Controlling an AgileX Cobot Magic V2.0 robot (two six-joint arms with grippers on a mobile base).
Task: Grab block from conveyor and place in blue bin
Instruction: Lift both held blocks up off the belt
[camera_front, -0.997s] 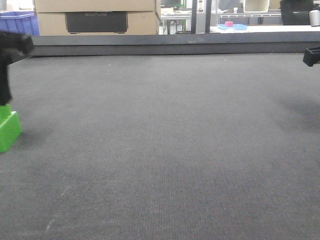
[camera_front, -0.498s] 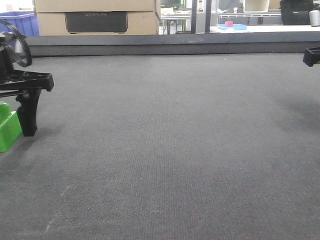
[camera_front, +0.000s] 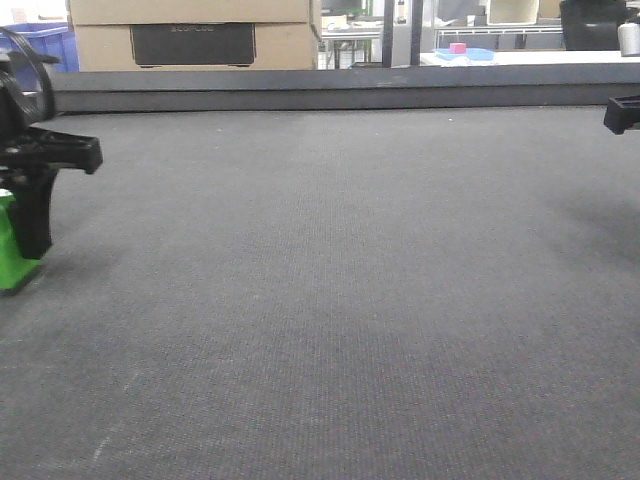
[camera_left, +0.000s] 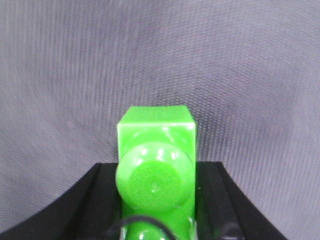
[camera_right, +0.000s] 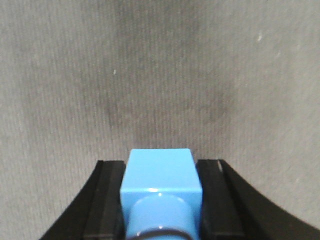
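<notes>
Held low over the conveyor (camera_front: 330, 300) at the far left edge of the front view, the block (camera_left: 156, 137) is a bright green brick whose base appears slightly off the dark woven belt. The left end effector (camera_left: 156, 169) is narrowed around it: in the left wrist view the two black fingers (camera_left: 97, 200) press close against both sides of the brick, with no gap showing, and its round stud faces the camera. From the front, one black finger stands in front of the brick and hides much of it. The right end effector (camera_right: 160, 165) is narrowed in the same way on a blue brick (camera_right: 159, 177), held between its fingers above bare belt; in the front view only a black piece of it juts in at the right edge, clear of the belt. A dark rail (camera_front: 330, 95) runs along the far side of the conveyor. Beyond it stand a cardboard box (camera_front: 195, 35), part of a blue bin (camera_front: 55, 48) at the upper left, and a small pink block (camera_front: 458, 47) on something light blue, well apart from both arms.
</notes>
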